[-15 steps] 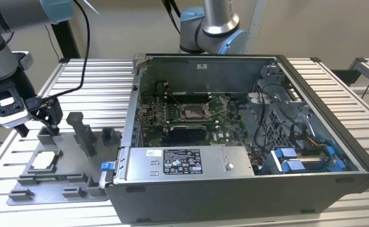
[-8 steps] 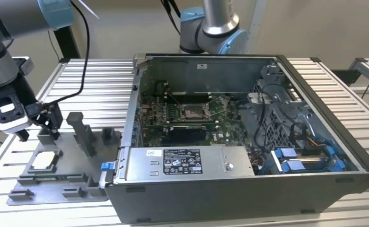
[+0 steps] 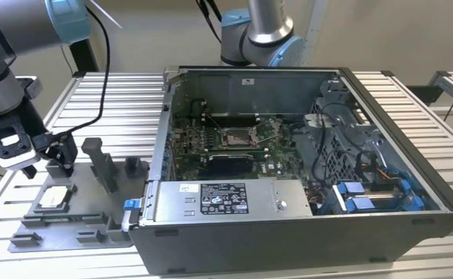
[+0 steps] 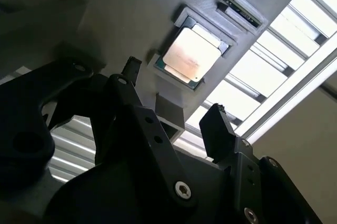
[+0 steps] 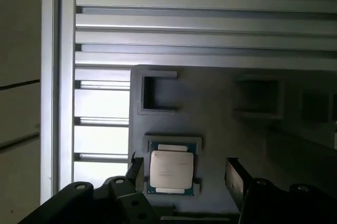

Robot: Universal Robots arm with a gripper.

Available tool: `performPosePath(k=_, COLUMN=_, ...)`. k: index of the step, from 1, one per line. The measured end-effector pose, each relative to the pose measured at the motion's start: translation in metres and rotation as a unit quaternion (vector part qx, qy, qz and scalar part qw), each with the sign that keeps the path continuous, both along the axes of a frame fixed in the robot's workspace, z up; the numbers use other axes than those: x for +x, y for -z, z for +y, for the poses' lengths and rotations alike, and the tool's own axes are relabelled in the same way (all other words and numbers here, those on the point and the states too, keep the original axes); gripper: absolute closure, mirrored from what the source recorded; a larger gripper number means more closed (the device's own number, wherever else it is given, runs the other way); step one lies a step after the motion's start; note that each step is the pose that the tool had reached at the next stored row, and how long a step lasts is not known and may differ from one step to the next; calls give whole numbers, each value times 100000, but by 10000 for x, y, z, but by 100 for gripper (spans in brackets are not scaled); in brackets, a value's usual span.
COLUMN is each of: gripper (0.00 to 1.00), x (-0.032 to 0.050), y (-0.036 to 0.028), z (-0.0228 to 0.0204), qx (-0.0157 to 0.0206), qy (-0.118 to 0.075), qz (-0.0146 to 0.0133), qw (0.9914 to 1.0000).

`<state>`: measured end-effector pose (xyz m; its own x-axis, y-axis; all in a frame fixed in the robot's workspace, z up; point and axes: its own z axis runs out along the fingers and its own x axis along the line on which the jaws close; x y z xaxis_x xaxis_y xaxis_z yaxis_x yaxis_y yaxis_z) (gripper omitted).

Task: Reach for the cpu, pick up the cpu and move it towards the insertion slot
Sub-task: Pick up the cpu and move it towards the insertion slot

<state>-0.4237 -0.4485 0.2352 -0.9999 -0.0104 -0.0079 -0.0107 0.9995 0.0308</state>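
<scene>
A ribbed aluminium table (image 3: 118, 99) runs under everything. Nearest, toward the exterior view's left front, lies a grey fixture plate (image 3: 64, 235) with blocks and upright posts. The cpu (image 3: 54, 197) sits flat in a square recess of it, pale face up.

Just above the plate, close to the posts, hangs the gripper (image 3: 47, 168), on the arm reaching in from the exterior view's left. In the first wrist view its two dark fingers (image 5: 234, 179) stand spread wide and the cpu (image 5: 171, 171) shows between them, seated in its recess — they grasp nothing. The second wrist view shows the same chip (image 4: 190, 54) beyond the parted fingers (image 4: 216, 129).

Further along stands the open computer case (image 3: 304, 244), with a white-labelled grey metal box (image 3: 226, 200) at its near edge. Beyond the box is the green board with the insertion slot (image 3: 237, 138) — a silver frame, well apart from the cpu. Farthest back, behind the case, rises a second arm (image 3: 261, 35).
</scene>
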Motion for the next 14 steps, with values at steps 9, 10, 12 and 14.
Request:
performPosePath(k=9, gripper=0, x=-11, y=114, z=-95, qx=-1, qy=58, qz=122, qw=100000)
performPosePath(k=10, gripper=0, x=-13, y=129, z=-101, qx=-8, qy=69, qz=132, qw=100000)
performPosePath(k=12, gripper=0, x=-16, y=161, z=-110, qx=-13, qy=80, qz=140, qw=100000)
performPosePath(k=14, gripper=0, x=-19, y=193, z=-118, qx=-17, qy=85, qz=132, qw=100000)
